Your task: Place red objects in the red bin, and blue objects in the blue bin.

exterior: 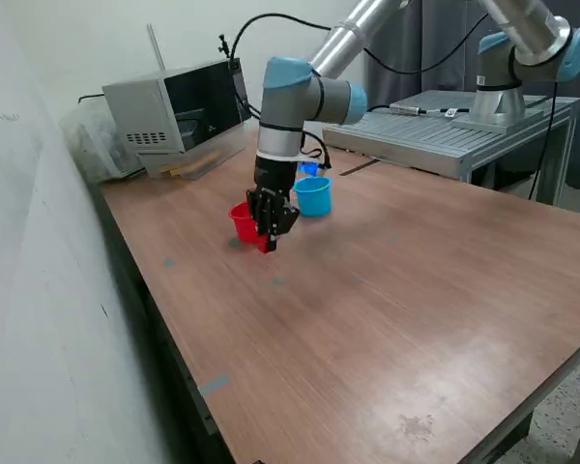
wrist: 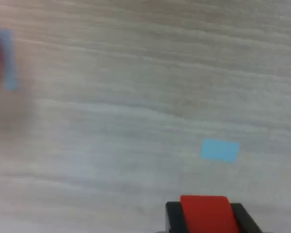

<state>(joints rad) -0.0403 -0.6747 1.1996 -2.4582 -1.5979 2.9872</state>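
red cube [wrist: 205,213] clamped in the end effector [wrist: 205,216] (plainest from wrist view).

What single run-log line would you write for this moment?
claw: shut on red cube | position: beside red bin | blue bin: apart | cube: not yet binned

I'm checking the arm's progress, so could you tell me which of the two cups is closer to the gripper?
The red cup: the gripper, holding a red cube, hangs right beside it, while the light blue cup stands farther off, toward the exterior view's right.
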